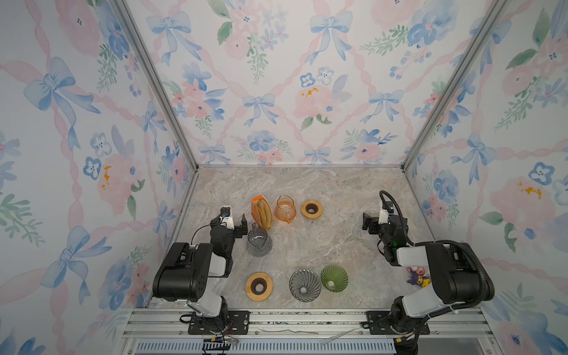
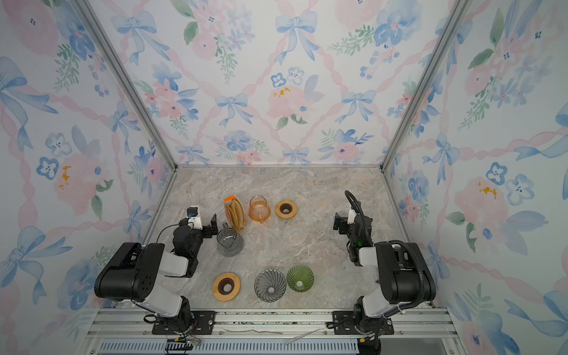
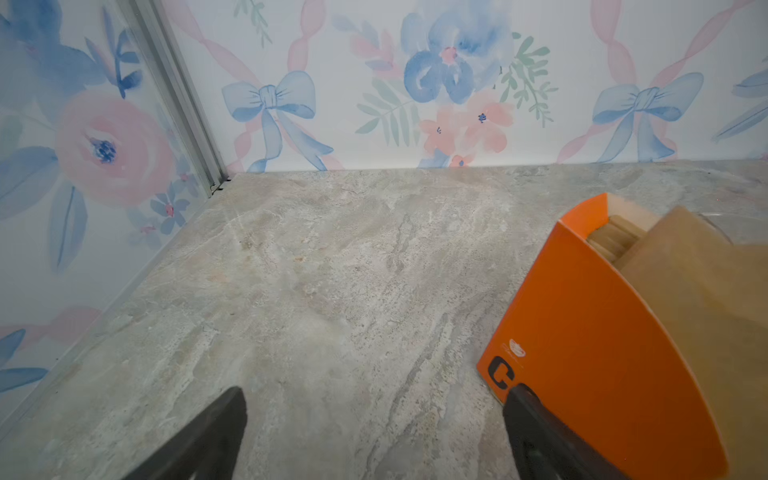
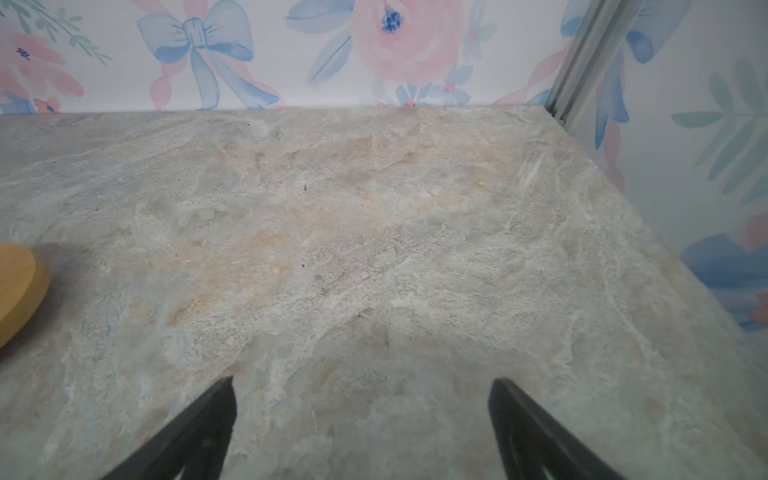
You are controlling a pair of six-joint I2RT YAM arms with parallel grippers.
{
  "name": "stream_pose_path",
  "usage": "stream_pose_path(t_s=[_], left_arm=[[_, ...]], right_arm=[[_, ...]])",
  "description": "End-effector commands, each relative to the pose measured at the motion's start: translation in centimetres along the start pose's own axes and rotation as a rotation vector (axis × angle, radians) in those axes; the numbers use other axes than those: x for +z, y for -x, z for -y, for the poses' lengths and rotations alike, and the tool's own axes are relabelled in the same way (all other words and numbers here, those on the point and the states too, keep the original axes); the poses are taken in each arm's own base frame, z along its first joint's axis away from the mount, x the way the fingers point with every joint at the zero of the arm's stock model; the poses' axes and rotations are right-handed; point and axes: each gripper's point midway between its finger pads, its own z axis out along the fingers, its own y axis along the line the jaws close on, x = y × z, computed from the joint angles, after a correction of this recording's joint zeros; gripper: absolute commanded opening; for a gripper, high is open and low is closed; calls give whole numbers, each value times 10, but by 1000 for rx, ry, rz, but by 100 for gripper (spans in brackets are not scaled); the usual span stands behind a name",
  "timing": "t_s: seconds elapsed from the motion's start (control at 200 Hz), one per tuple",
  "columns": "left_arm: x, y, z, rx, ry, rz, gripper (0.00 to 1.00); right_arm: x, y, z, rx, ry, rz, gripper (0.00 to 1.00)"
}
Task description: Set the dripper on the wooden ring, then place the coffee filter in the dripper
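Note:
Brown paper coffee filters (image 1: 263,213) (image 2: 235,213) stand in an orange box (image 3: 582,332) at the back left of the marble table, their tops (image 3: 685,274) rising above it. A grey ribbed glass dripper (image 1: 305,285) (image 2: 270,285) and a green glass dripper (image 1: 334,278) (image 2: 300,278) sit near the front edge. My left gripper (image 1: 230,222) (image 2: 199,222) (image 3: 376,395) is open and empty just left of the box, one finger close beside its orange side. My right gripper (image 1: 379,222) (image 2: 350,222) (image 4: 363,382) is open and empty over bare table at the right.
A grey glass server (image 1: 259,241) stands right beside the left gripper. An orange glass server (image 1: 285,209) and a wooden ring (image 1: 311,209) (image 4: 16,286) sit at the back. A larger wooden ring (image 1: 259,286) lies at the front. A small toy (image 1: 418,278) lies under the right arm.

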Motion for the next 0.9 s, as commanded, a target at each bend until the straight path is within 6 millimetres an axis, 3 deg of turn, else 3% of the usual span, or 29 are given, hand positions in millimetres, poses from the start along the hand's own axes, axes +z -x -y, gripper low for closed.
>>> stream_pose_path(t_s=[0.0, 0.89], left_arm=[[2, 7, -1, 22, 11, 23, 98], [1, 7, -1, 19, 9, 24, 98]], right_arm=[[1, 13, -1, -20, -8, 40, 96], [1, 13, 0, -6, 8, 41, 96]])
